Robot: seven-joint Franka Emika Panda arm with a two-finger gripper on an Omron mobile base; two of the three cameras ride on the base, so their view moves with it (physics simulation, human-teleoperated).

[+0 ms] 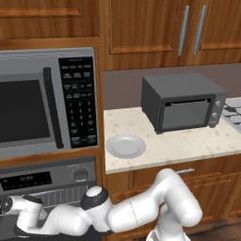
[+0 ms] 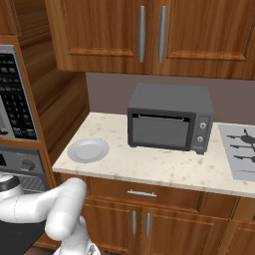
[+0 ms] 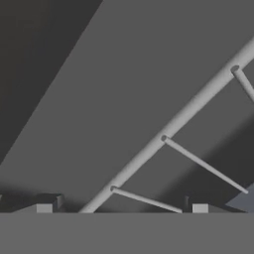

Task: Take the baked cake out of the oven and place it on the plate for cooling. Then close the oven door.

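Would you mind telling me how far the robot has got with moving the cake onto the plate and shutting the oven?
Nothing looks finished yet. The plate on the counter holds nothing. In hand: the arm reaches low into the oven below the microwave, and the hand view shows a wire rack close ahead, with the gripper fingertips wide apart. No cake can be made out. Left: grasp the cake, set it on the plate, close the oven door.

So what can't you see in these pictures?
- The cake: I cannot find it. In the hand view the wire rack is close up inside the dark oven.
- The oven door: the left base view's bottom edge and the arm cover that area.
- The gripper: just its fingertips peek up; nothing sits between them.
- The plate lies bare.
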